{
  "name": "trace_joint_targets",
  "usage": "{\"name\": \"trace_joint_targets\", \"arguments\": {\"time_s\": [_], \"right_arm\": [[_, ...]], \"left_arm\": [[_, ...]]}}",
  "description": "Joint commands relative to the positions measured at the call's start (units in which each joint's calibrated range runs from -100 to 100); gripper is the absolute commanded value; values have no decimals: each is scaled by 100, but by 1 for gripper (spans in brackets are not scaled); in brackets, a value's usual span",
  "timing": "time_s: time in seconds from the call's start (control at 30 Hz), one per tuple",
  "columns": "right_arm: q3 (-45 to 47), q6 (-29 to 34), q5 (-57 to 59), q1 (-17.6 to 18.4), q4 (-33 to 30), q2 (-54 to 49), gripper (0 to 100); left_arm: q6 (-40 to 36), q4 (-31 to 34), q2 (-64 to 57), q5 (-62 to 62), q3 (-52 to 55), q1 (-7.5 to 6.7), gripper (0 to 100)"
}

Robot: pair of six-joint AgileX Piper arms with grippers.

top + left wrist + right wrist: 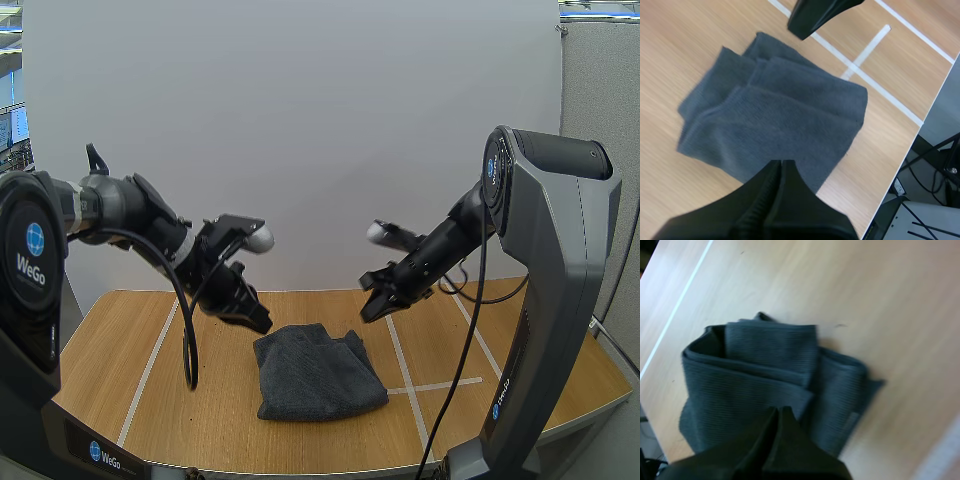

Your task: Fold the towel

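Wooden table [120,340], light grain, marked with white tape lines [402,362]; plain white panel [300,120] standing behind its far edge.

Item 1, left gripper [260,320]: fingers pressed together into one dark wedge, holding nothing. It hangs above the far left corner of the towel [315,372] and is not touching the cloth. In the left wrist view the wedge tip [780,167] points over the towel's [775,115] edge.

Item 2, right gripper [371,308]: fingers likewise closed tip to tip, nothing between them. It hangs above the far right corner of the towel, clear of it. In the right wrist view the wedge [778,412] sits over the cloth's [765,370] layered folds. In the left wrist view it appears beyond the towel [810,20], over a tape line.

Item 3, towel: dark grey, ribbed weave, lying in several overlapping layers near the middle of the table, between the two grippers. Fold edges are uneven, with a loose corner sticking out at one side. Its right edge lies just beside the tape line that runs near to far.

Open room: bare wood to the left of the towel, to the right past the tape line, and a narrower strip along the near edge.
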Motion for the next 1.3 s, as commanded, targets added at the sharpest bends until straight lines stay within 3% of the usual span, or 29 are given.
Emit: {"name": "trace_joint_targets", "arguments": {"time_s": [0.0,0.27,0.9,1.1,1.27], "right_arm": [[758,-128,77,611,114,-134,0],[758,-128,77,766,184,-136,0],[758,-418,77,766,361,833,0],[758,-462,77,766,-54,1116,0],[758,-462,-665,745,-419,1115,0]], "left_arm": [[384,-76,-25,34,994,14,0],[822,-332,310,-577,1668,14,0],[1479,-835,1978,-2047,1667,14,0],[1501,-808,2242,-2030,1667,14,0],[1501,-780,2253,-1872,1667,14,0]]}}
